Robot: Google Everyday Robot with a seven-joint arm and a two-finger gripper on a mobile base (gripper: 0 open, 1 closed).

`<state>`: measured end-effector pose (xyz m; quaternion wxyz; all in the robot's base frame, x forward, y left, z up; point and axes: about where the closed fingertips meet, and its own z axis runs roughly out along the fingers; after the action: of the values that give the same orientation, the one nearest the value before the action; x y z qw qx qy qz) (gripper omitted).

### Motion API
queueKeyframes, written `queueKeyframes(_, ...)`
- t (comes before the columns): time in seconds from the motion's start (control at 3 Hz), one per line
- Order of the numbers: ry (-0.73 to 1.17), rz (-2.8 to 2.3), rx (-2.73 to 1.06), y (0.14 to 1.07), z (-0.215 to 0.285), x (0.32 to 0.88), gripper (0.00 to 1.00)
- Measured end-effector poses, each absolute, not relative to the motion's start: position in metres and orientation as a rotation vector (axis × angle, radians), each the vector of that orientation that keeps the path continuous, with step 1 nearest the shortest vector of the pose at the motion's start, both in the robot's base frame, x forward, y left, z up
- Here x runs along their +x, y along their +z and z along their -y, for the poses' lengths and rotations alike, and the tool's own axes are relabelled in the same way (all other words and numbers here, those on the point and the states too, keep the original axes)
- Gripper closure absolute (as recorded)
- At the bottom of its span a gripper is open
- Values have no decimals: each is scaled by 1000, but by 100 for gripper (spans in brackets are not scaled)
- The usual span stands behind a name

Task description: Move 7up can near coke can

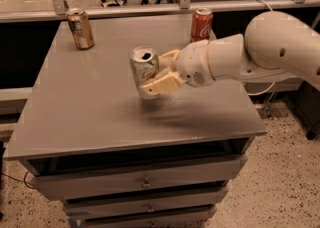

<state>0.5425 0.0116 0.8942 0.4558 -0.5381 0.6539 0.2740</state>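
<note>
Gripper (153, 75) sat over the middle of the grey table top (90, 117), reaching in from the right on the end of the bulky white arm (270, 47). Its cream fingers (159, 83) were clamped on the 7up can (143, 68), one finger across the can's lower front, the other showing behind its right side. The can was tilted rather than upright, silver top with the open mouth facing up and toward the camera, green lettering visible on its side. A dark shadow lay on the table under and to the right of it; the can's base was just clear of the surface. Coke can (202, 23) stood upright near the back edge of the table, right of centre, behind the gripper and apart from the held can. Brownish orange-gold can (80, 28) stood upright at the back left corner, well apart from both. Table was a cabinet with drawers (145, 184) stacked below the top, small knobs in the middle of the fronts. A metal rail (125, 11) ran along behind the table. Speckled floor (290, 172) showed to the right.
</note>
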Motion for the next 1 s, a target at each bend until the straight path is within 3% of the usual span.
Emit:
queueKeyframes(0.67,378,-1638,-1165,949,104,593,100)
queueKeyframes(1.0,343,-1641,-1048,950,156,626,100)
